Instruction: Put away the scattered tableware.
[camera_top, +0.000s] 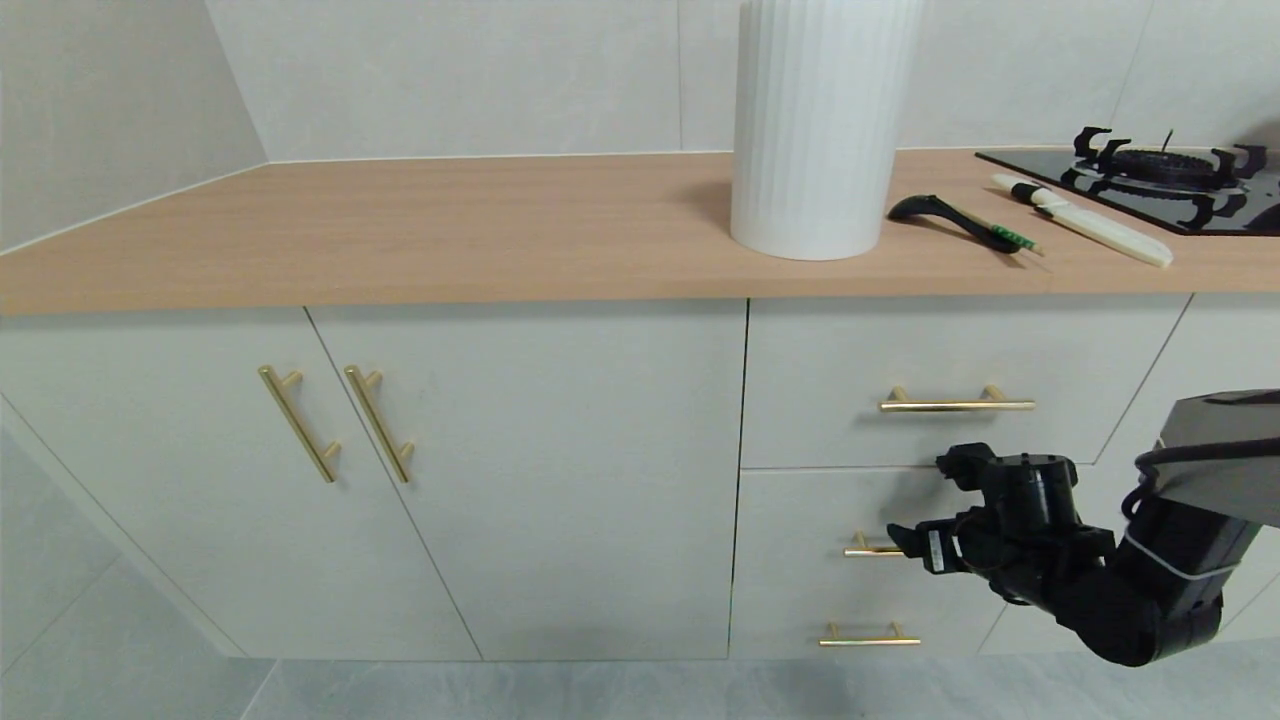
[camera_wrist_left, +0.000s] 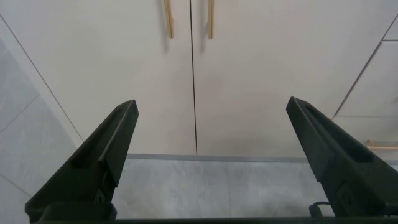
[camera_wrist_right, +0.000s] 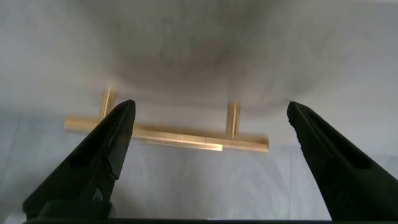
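As our right gripper (camera_top: 918, 498) sits spread wide by the gold drawer handle (camera_top: 868, 550) at lower right, we fear a crooked grab might slip off.

Wooden countertop (camera_top: 450, 220) — black gas hob (camera_top: 1130, 188) at right end

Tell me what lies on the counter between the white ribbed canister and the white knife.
In the head view, a black spoon with a green-banded handle lies between the white ribbed canister and the white knife.
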